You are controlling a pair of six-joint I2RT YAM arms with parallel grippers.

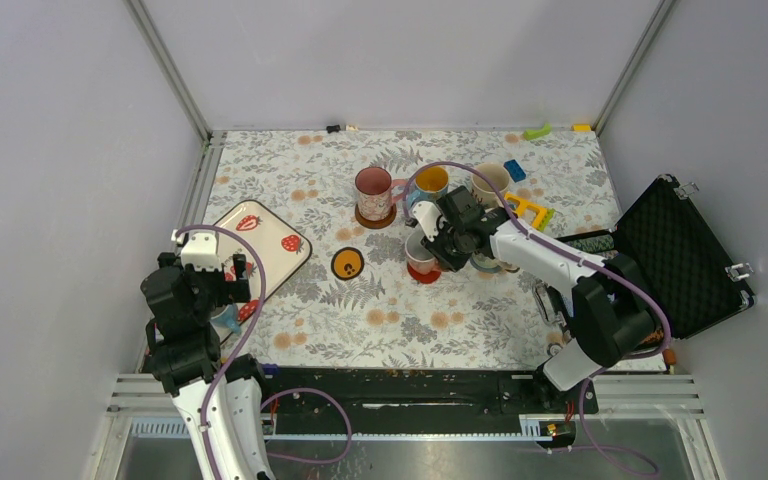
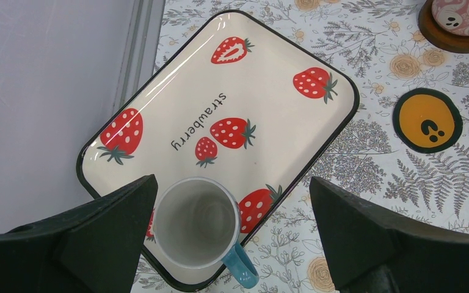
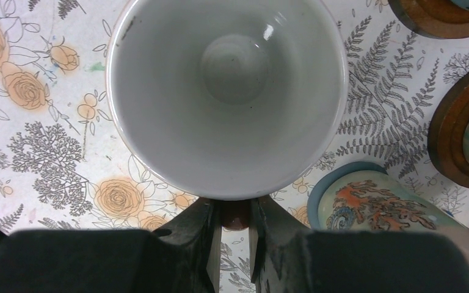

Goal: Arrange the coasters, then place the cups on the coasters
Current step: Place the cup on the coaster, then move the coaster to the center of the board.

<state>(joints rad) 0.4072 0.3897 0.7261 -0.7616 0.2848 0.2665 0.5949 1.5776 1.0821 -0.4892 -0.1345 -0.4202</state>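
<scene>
Right gripper [image 3: 232,215]: I am pinching the handle of a white mug [image 3: 226,91], positioned over the red coaster [image 1: 424,275]; contact between them undetermined. Left gripper [image 2: 233,186]: my jaws stand spread wide above a blue-handled mug [image 2: 196,223] standing on the strawberry tray [image 2: 269,73].

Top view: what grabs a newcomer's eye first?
The cream strawberry tray lies at the left edge, with a blue-handled mug on its near corner under the open left gripper. At centre, the right gripper pinches the handle of a white mug over a red coaster. An orange coaster lies bare between them.
</scene>
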